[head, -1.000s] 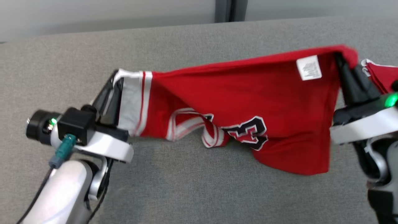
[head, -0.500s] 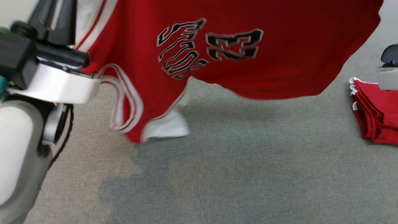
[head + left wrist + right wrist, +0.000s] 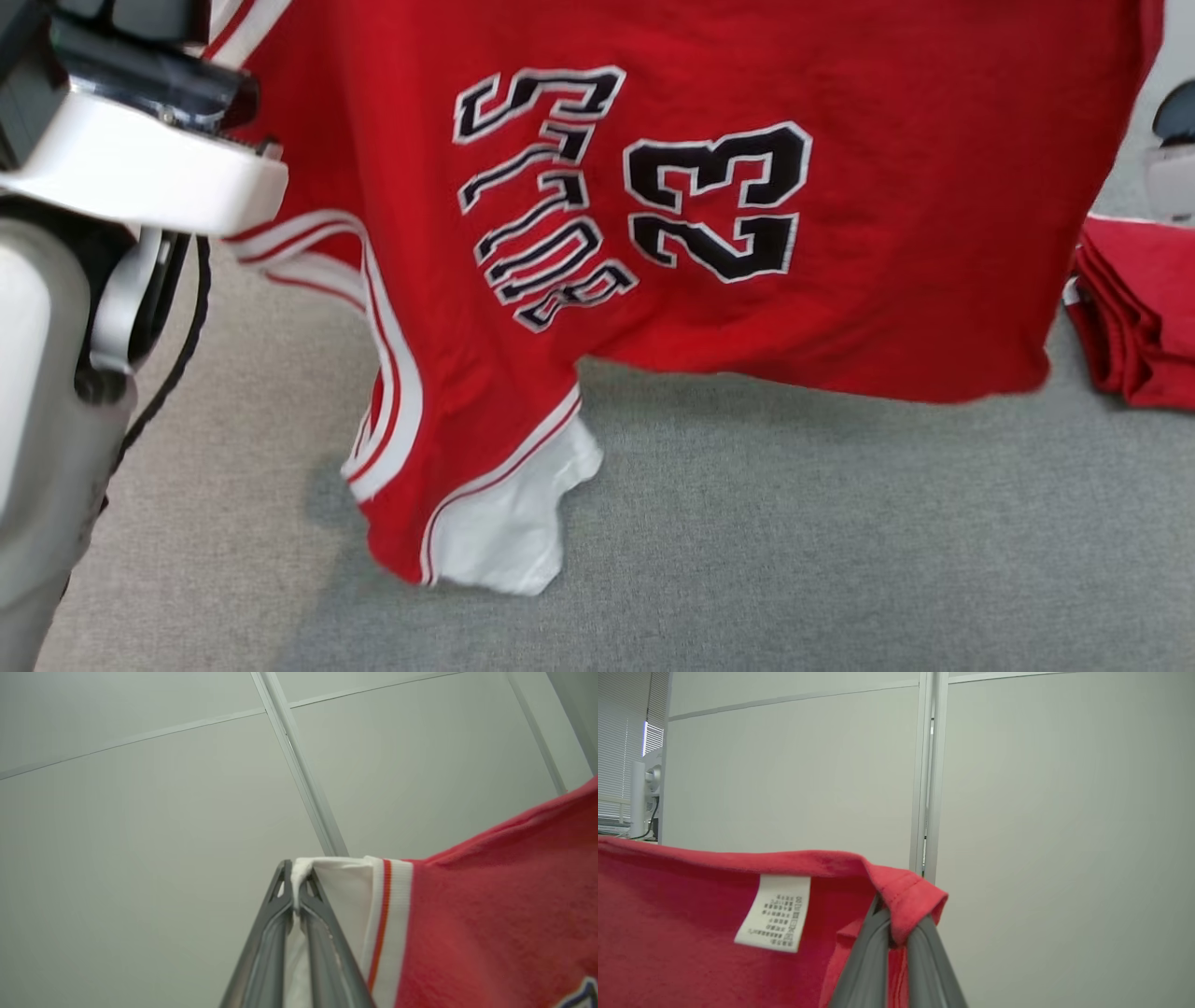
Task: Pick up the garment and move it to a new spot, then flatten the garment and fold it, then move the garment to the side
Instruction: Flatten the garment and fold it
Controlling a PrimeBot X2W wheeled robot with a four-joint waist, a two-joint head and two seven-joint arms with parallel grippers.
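left wrist shell (image 3: pixel 140 168) seen white | forearm (image 3: pixel 37 420) seen pale grey | black cable (image 3: pixel 185 345) noted alongside | fingers (image 3: pixel 266 947) seen grey

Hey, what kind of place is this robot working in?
Probably an office or lab room: pale partition wall panels, window blinds, and a grey fabric-covered table with folded red garments beside the held-up red jersey.

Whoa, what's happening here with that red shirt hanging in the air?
A two-armed robot holds a red jersey up over a grey surface, stretched between its arms. Its left gripper is shut on a white-trimmed edge, its right gripper on a red corner. The shirt hangs spread out, number 23 showing, and its lowest white part dangles near the surface. A pile of folded red garments lies off to the right.
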